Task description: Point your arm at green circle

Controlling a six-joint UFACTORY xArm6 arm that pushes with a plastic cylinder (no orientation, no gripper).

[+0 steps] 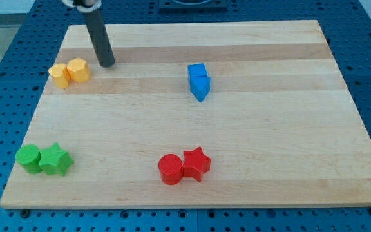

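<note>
The green circle (pixel 28 157) lies near the view's bottom left corner of the wooden board (pixel 263 129), touching a green star (pixel 56 160) on its right. My tip (pixel 107 64) rests on the board near the view's top left, far above the green circle. The dark rod slants up and left from the tip out of the view's top.
Two yellow blocks (pixel 69 72) sit together just left of my tip. Two blue blocks (pixel 199 80) stand at the upper middle. A red circle (pixel 171 169) and a red star (pixel 196 164) touch at the bottom middle. Blue perforated table surrounds the board.
</note>
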